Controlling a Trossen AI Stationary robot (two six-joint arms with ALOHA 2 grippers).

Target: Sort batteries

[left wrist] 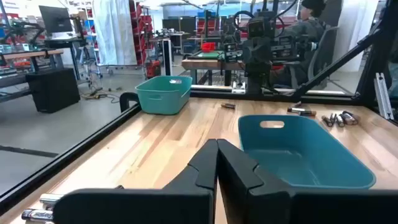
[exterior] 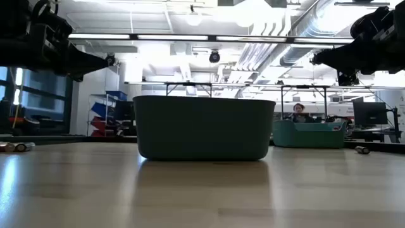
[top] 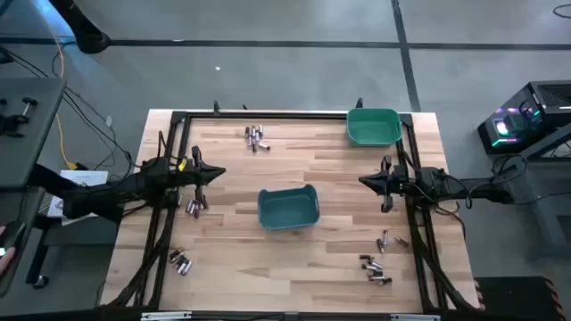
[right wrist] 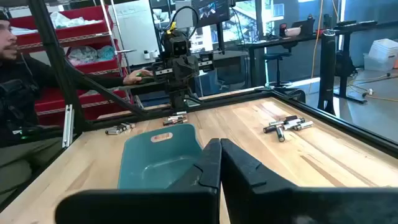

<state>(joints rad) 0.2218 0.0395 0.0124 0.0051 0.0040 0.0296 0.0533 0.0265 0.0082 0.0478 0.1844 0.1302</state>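
Note:
Batteries lie in loose clusters on the wooden table: at the far edge, beside the left arm, near left and near right. A blue-teal bin stands at the table's middle, and a green bin at the far right. My left gripper hovers shut above the table, left of the blue-teal bin, pointing right. My right gripper hovers shut to the bin's right, pointing left. In the wrist views both pairs of fingertips meet with nothing between them.
A black frame runs around the table's edges. A person sits beyond the table's right side; another sits beyond its left side. Open wood lies between the bins and the near edge.

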